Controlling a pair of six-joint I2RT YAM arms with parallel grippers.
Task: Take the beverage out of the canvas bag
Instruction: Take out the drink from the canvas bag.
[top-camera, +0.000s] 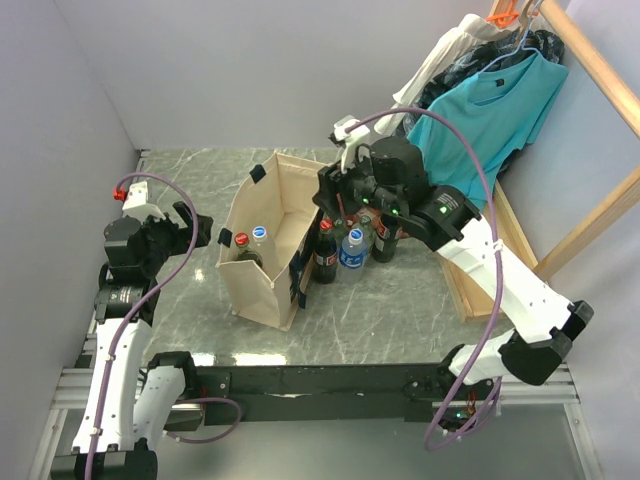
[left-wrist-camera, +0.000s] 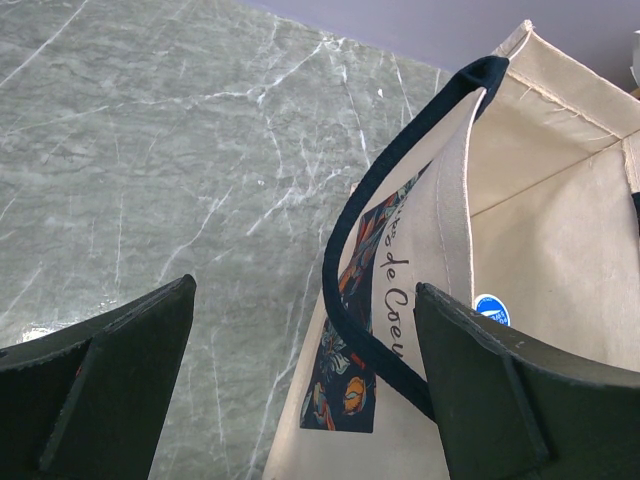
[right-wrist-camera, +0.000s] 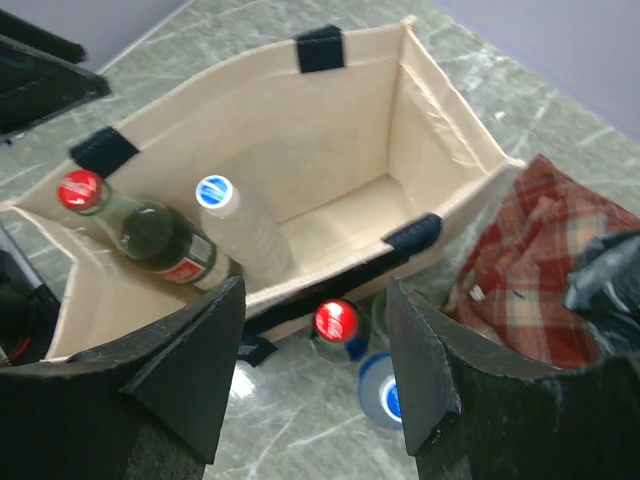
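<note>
Hovering open-jawed and empty, right gripper (right-wrist-camera: 312, 292) at 3 o'clock of canvas bag (top-camera: 262, 275), left gripper (left-wrist-camera: 305, 290) at 9; next probably seize red-capped bottle (right-wrist-camera: 160, 240) beside bag.

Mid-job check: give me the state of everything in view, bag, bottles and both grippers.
canvas bag: upright, mouth open
red-capped bottle in bag: capped, leaning
blue-capped bottle in bag: capped, inside
bottles beside bag: capped, standing
left gripper: fingers open, empty
right gripper: fingers apart, empty
</note>
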